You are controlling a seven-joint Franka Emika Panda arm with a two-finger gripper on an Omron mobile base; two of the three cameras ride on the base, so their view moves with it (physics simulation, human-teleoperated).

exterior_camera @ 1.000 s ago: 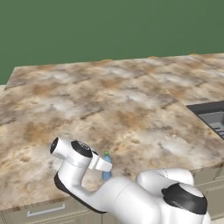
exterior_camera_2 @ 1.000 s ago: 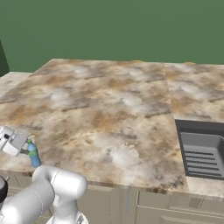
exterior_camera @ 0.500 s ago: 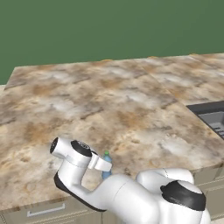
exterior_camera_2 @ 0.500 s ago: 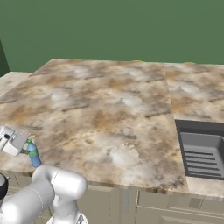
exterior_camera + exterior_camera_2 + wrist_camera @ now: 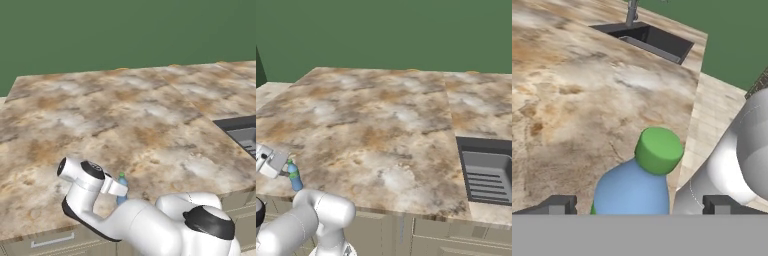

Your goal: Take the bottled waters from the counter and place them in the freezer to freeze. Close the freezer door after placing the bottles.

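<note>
Hand view alone: green cap on blue-tinted bottle upright between spread-open pincer tips; base views: bottle near counter front edge, sink rightward.

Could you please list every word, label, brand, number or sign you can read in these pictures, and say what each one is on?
None: no readable text shows in any view.
Bottle: blue-tinted with a green cap, a green label band but no readable print visible.
Counter: marbled pattern only, no writing.
Sink: no markings.
Gripper: open on either side of the bottle, no lettering on it.
</note>
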